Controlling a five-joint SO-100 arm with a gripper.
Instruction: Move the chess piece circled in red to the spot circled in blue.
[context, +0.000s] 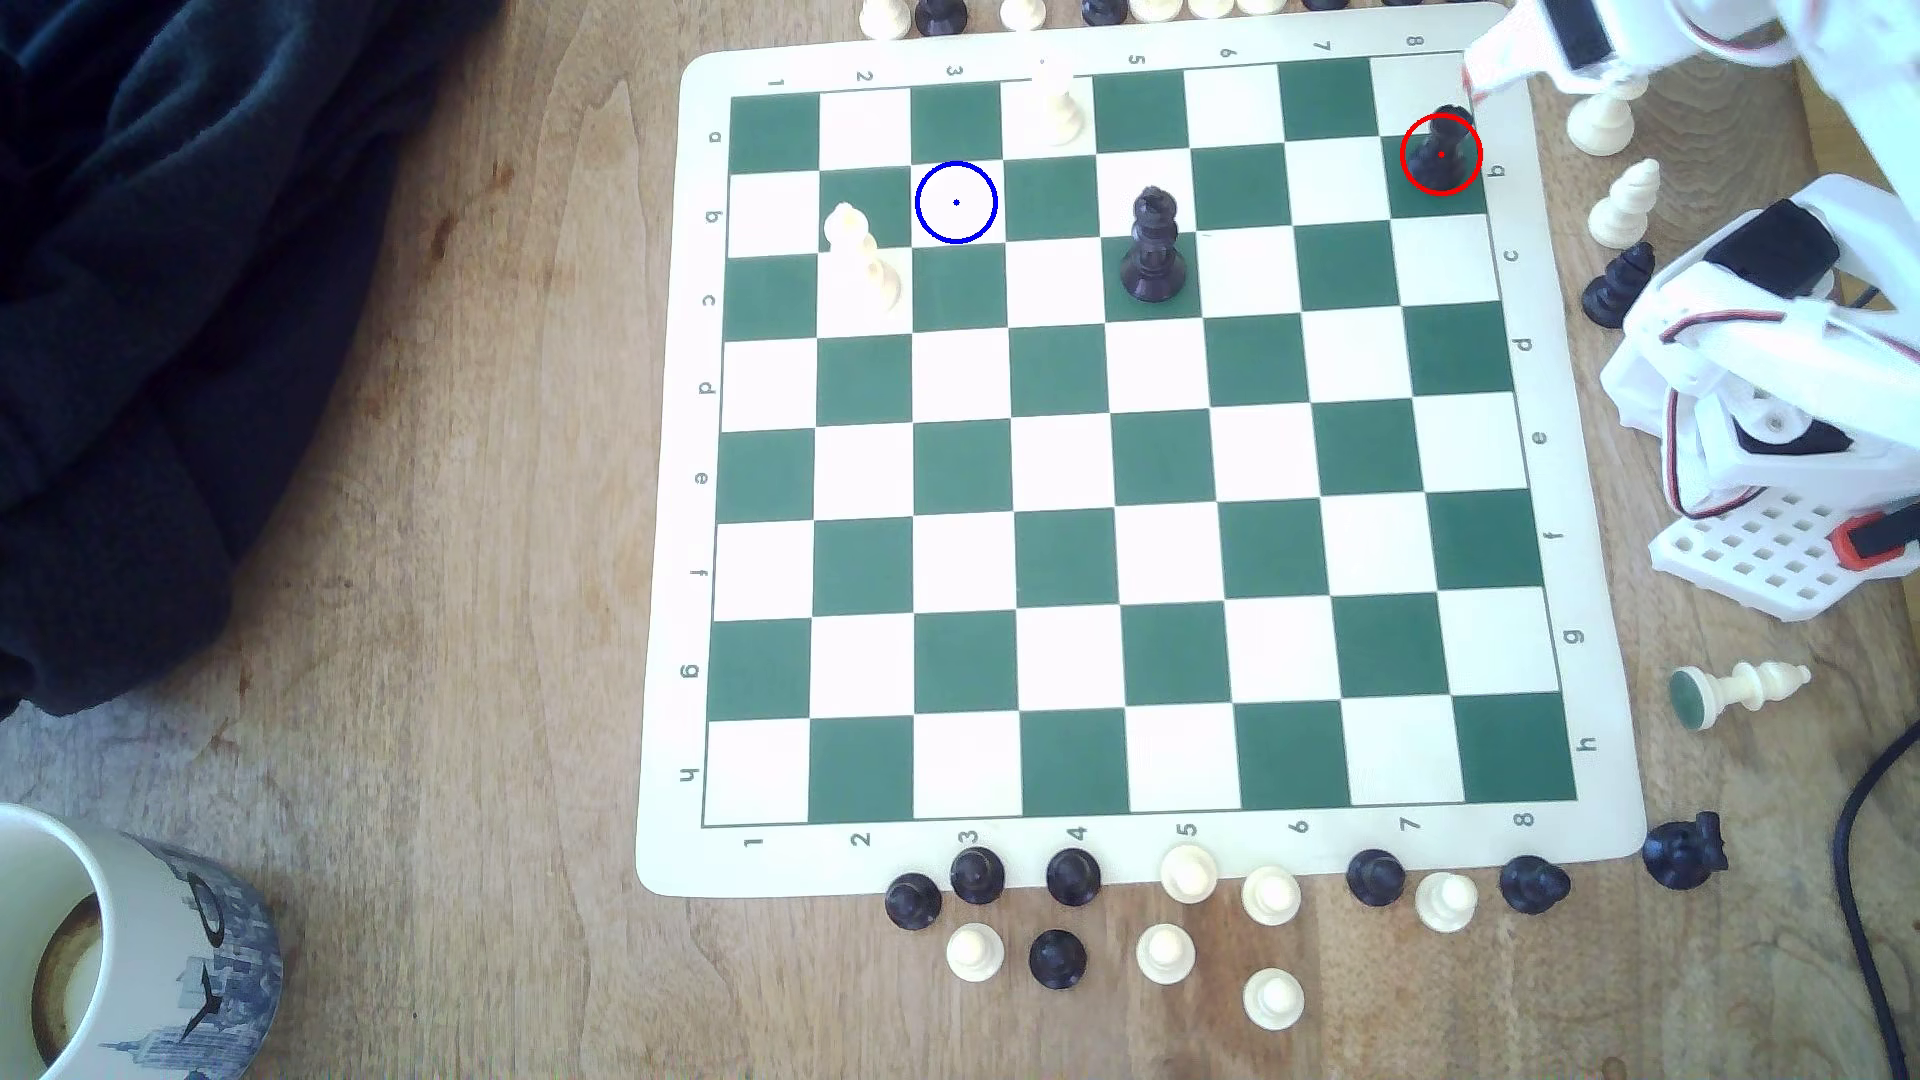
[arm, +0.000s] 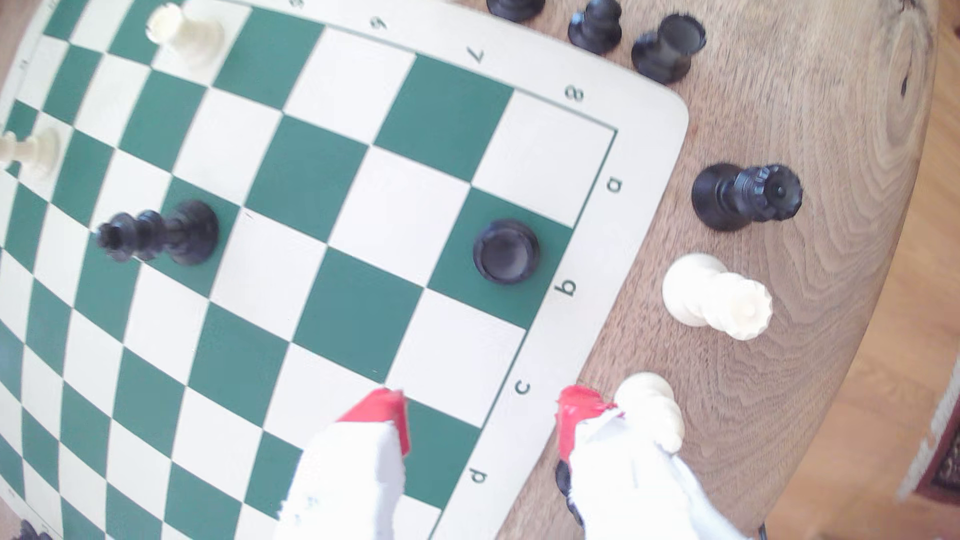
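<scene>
The chess piece, a short black rook (context: 1441, 151), stands upright inside the red ring on a green square at the board's far corner on the exterior view's right. In the wrist view I look down on the rook's (arm: 506, 251) flat round top. The spot (context: 956, 203) is a white square with a blue ring and centre dot, several squares toward the exterior view's left in the same row. My gripper (arm: 480, 410) is open, with red-tipped fingers (arm: 384, 413) apart and nothing between them. It hovers over the board's edge a short way from the rook. In the exterior view the gripper (context: 1481, 73) is just beyond the rook.
A tall black king (context: 1153, 249) stands in the row beside the one joining rook and spot. White pieces (context: 1060, 104) (context: 862, 254) stand near the spot. Loose pieces (context: 1626, 203) lie off the board's edges. A mug (context: 125, 945) and dark cloth (context: 187, 312) lie on the exterior view's left.
</scene>
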